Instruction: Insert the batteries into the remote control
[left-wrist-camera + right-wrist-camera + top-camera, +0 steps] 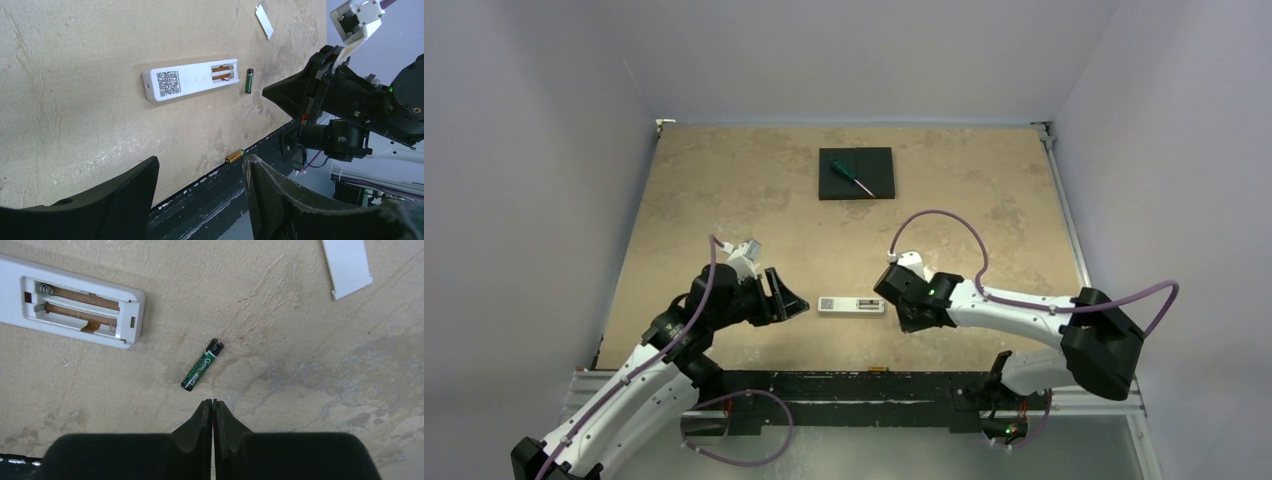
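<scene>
Lying on the table (300, 340) just beyond the right gripper (212, 402), whose empty fingers are pressed together, one battery (202, 371) slants near-to-far just right of the remote control (70, 310) and its opened end, while the partly open left gripper (200, 167) sits farther left.

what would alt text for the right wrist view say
The right hand, shut and empty, points at a green-and-black battery lying just beyond its tips on the table. The white remote control lies at upper left, its battery bay open and empty; a cover strip lies at upper right.
</scene>
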`<state>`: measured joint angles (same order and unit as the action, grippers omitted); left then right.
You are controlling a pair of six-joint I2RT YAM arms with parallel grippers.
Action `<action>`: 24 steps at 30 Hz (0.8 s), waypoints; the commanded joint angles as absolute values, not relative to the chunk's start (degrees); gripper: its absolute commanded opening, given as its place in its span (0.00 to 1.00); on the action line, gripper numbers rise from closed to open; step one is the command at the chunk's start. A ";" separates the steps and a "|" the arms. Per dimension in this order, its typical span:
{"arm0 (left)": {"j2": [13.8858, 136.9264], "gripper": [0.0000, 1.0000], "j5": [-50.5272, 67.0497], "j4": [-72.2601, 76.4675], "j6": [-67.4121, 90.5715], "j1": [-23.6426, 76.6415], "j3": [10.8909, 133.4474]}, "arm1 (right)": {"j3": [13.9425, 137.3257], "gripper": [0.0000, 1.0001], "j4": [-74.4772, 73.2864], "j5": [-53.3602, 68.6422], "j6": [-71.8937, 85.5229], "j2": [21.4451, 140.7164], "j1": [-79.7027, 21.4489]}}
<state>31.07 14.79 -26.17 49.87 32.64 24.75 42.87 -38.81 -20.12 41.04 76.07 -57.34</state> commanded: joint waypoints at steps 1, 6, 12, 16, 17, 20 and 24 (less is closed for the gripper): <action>31.10 0.62 15.47 -23.95 48.67 32.34 25.71 | 40.91 0.08 -33.33 -16.99 41.92 76.99 -57.22; 31.11 0.62 15.47 -23.82 48.76 32.34 25.62 | 39.68 0.05 -31.12 -16.20 41.88 78.24 -57.22; 31.21 0.62 15.47 -23.88 48.72 32.34 25.55 | 39.26 0.04 -29.30 -16.59 42.75 78.05 -57.22; 31.20 0.62 15.38 -23.88 48.85 32.34 25.52 | 39.20 0.04 -28.23 -17.65 43.67 78.76 -57.19; 31.20 0.62 15.38 -23.93 48.80 32.34 25.51 | 39.28 0.04 -27.89 -17.93 43.81 79.02 -57.21; 31.11 0.62 15.38 -23.97 48.80 32.34 25.50 | 39.44 0.04 -26.77 -18.56 44.17 79.89 -57.17; 31.16 0.62 15.42 -23.94 48.85 32.34 25.59 | 39.55 0.03 -25.56 -19.70 45.09 80.78 -57.13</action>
